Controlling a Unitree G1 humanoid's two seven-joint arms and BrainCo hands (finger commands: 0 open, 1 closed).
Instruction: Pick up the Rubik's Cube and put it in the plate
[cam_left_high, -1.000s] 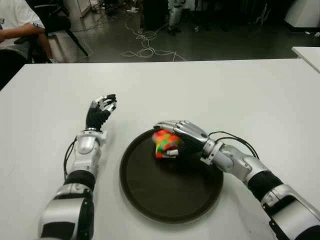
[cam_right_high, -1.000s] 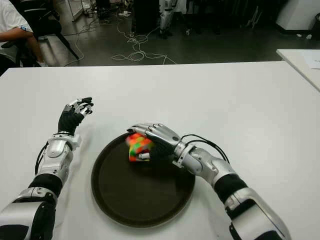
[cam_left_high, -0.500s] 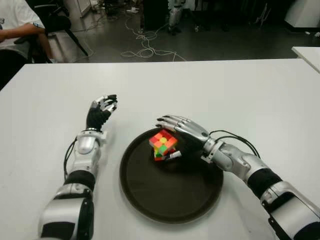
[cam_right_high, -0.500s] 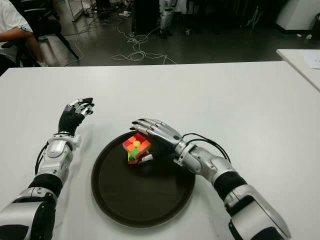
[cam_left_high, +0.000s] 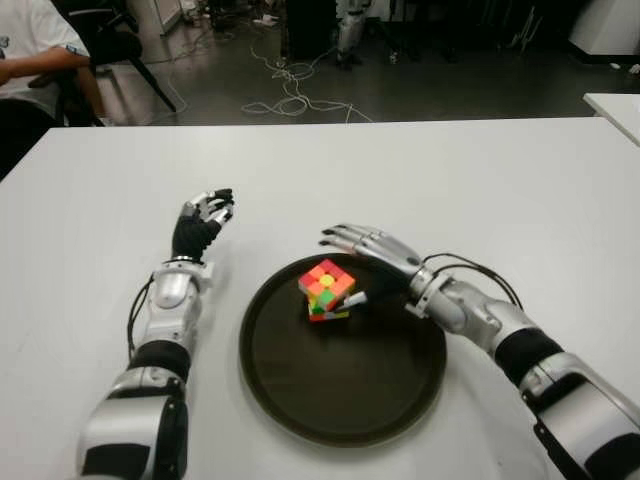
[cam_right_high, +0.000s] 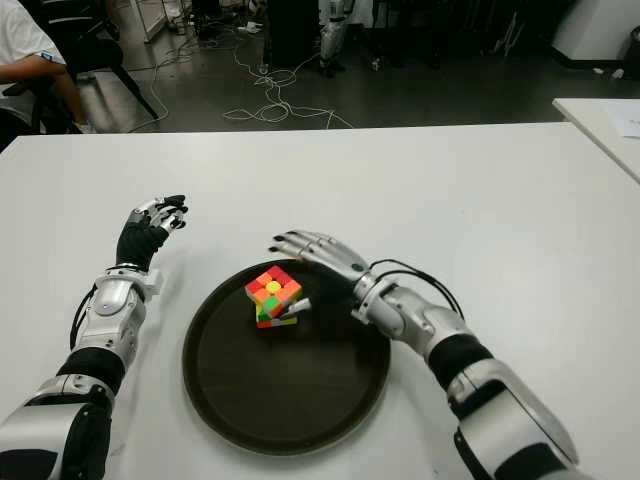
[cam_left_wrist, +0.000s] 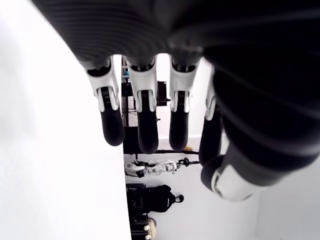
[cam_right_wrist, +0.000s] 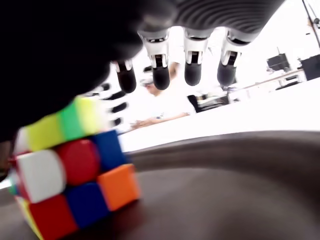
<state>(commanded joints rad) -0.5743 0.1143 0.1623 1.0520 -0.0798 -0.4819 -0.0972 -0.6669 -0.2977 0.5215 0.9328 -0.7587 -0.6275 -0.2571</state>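
Note:
The Rubik's Cube (cam_left_high: 326, 289) lies in the dark round plate (cam_left_high: 340, 385), in its far left part. It also fills the near side of the right wrist view as the Rubik's Cube (cam_right_wrist: 70, 170). My right hand (cam_left_high: 362, 262) is just right of the cube, fingers spread and off it, the thumb tip close beside it. My left hand (cam_left_high: 203, 222) shows over the white table (cam_left_high: 480, 180) to the left of the plate, fingers loosely curled and holding nothing.
A seated person (cam_left_high: 35, 50) is at the far left beyond the table. Cables (cam_left_high: 290, 90) lie on the floor behind. A second white table's corner (cam_left_high: 615, 108) shows at the far right.
My right hand let go of the cube, spread its fingers and drew back to the right. The cube settled in the plate. The left hand has not moved.

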